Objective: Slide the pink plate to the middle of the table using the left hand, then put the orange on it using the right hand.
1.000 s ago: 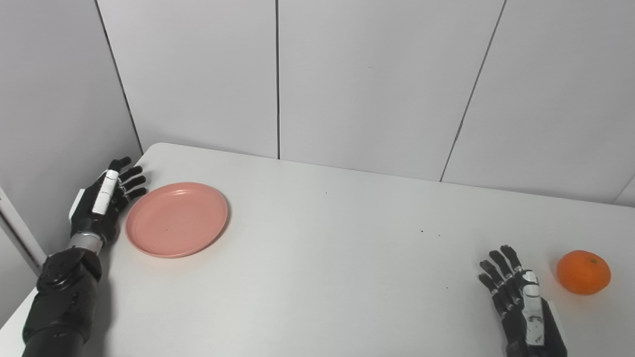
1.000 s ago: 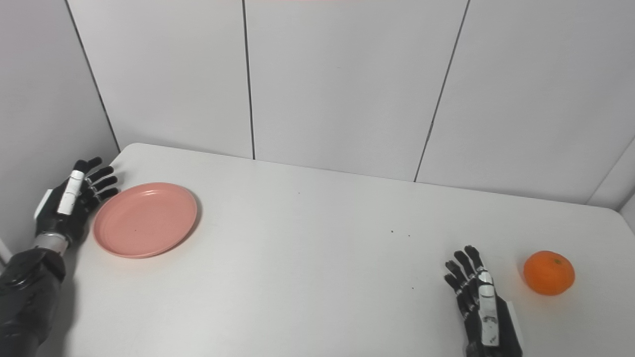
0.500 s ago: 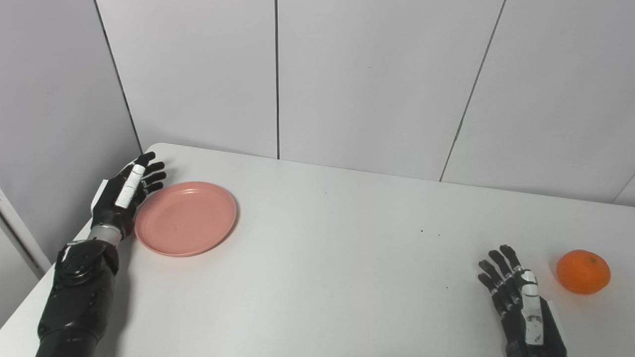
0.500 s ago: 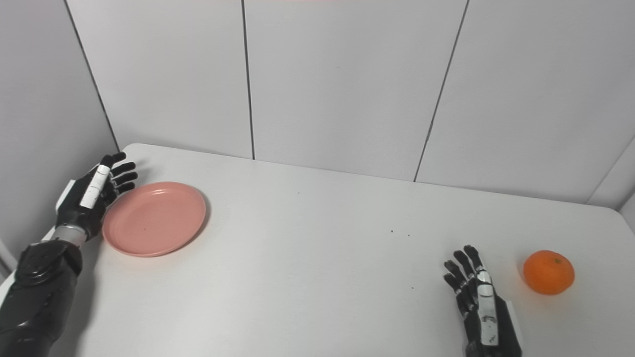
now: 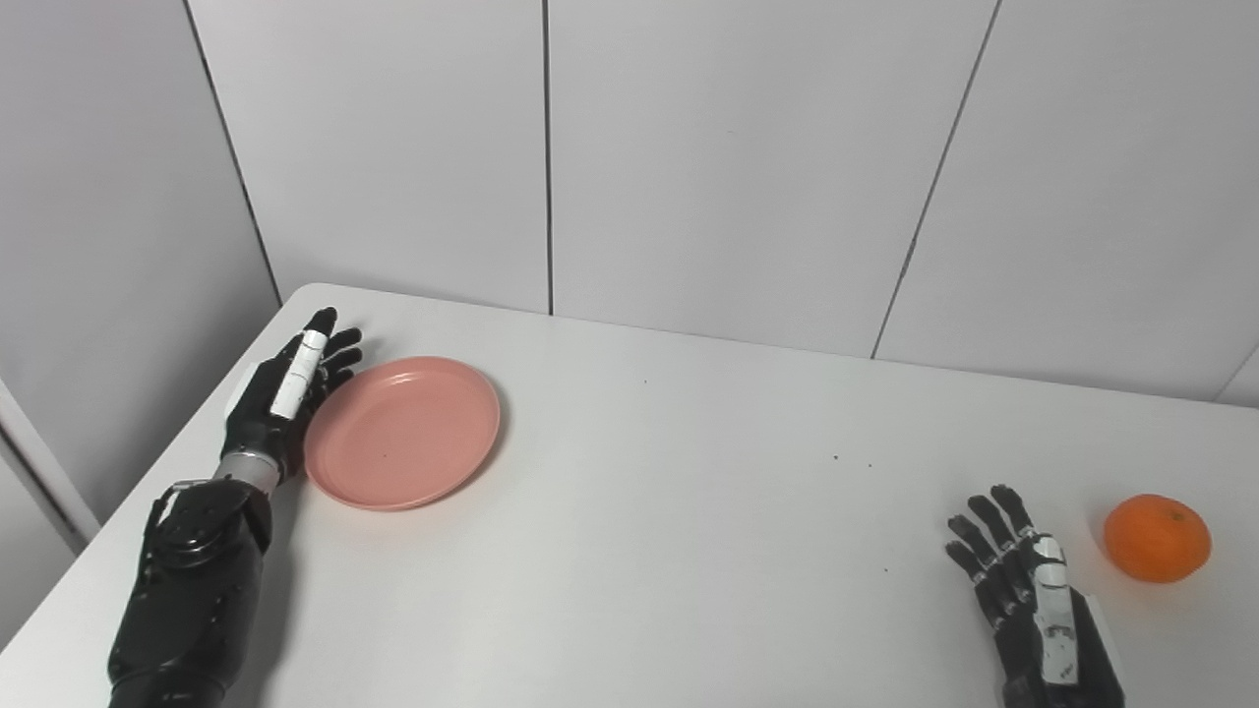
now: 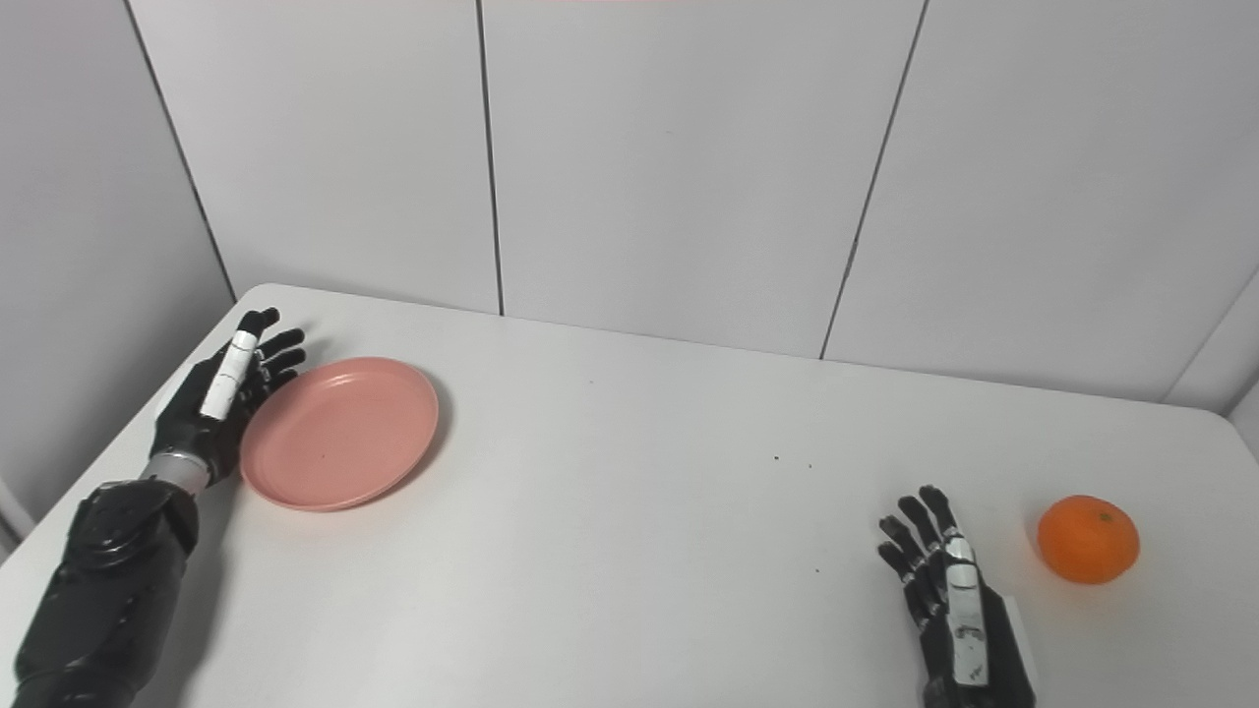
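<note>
Item 1, pink plate (image 5: 401, 433): round and shallow, so I log no long axis. It lies flat, rim up, on the far left part of the white table (image 5: 649, 531), well short of the middle.

Item 2, left hand (image 5: 285, 398): I see it at the plate's left rim, standing on edge, fingers (image 5: 329, 346) straight and slightly fanned, pointing toward the far wall. The palm side faces the plate and appears to touch its rim. It grasps nothing; the fingers are extended, not curled round the plate.

Item 3, orange (image 5: 1157, 539): sits on the table at the near right, stem dimple upward. Nearly spherical, so no direction to record.

Item 4, right hand (image 6: 952, 605): I see it at the near right, just left of the orange and apart from it. Fingers are spread and empty, pointing toward the far wall, thumb side of the hand turned up.

Item 5, wall (image 5: 738, 167): pale panels with dark vertical seams behind the table.
</note>
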Motion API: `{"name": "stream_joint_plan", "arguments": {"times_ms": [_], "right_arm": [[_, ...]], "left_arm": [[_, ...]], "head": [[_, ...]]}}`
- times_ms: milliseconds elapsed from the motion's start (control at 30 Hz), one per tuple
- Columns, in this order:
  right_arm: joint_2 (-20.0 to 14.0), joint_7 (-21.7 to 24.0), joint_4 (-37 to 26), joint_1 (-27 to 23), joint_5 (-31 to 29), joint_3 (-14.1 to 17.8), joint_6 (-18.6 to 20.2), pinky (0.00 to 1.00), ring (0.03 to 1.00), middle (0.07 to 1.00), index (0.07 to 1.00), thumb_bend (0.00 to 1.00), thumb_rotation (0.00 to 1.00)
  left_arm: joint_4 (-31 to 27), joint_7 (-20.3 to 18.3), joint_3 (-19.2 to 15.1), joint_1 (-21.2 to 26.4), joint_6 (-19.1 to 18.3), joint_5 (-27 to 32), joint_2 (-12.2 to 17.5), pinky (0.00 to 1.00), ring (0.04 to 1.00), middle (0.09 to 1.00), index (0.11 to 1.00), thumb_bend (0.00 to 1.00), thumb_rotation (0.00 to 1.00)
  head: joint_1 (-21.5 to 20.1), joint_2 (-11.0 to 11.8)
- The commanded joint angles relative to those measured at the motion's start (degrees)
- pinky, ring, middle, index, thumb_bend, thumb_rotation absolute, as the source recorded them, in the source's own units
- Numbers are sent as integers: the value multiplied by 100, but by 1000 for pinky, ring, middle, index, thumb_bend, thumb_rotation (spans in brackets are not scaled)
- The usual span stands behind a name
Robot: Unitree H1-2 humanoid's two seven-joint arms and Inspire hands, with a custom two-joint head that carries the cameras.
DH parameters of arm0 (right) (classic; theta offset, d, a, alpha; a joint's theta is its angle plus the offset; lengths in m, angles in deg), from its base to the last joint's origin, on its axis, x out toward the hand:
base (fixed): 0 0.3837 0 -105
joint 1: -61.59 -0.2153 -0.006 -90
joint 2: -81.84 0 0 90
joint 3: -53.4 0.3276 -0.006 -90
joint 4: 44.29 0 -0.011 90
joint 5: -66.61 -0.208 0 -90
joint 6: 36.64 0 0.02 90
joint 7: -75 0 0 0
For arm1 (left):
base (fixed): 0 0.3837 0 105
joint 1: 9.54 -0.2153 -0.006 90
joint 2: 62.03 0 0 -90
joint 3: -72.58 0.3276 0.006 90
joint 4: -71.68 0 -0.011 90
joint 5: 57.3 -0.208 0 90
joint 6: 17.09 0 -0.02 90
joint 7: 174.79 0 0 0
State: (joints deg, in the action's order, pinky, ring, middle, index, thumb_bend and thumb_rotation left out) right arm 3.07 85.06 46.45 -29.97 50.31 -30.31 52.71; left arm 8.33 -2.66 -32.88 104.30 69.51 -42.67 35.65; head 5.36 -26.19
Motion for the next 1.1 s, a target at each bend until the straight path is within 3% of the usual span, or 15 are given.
{"name": "stream_joint_plan", "arguments": {"times_ms": [0,767,1067], "right_arm": [[194,-11,476,494,-39,-86,106,907,893,924,936,778,914],[184,2,476,484,-37,-102,112,906,894,925,937,779,921],[193,-9,471,480,-31,-109,124,906,894,925,934,789,914]], "left_arm": [[-111,8,29,138,85,-56,50,881,856,843,889,1000,812],[-82,-192,3,128,186,109,26,887,849,847,878,1000,779],[-388,-245,48,21,79,108,-90,869,859,840,874,1000,787]], "head": [[12,-1],[-1,-17],[-17,-36]]}}
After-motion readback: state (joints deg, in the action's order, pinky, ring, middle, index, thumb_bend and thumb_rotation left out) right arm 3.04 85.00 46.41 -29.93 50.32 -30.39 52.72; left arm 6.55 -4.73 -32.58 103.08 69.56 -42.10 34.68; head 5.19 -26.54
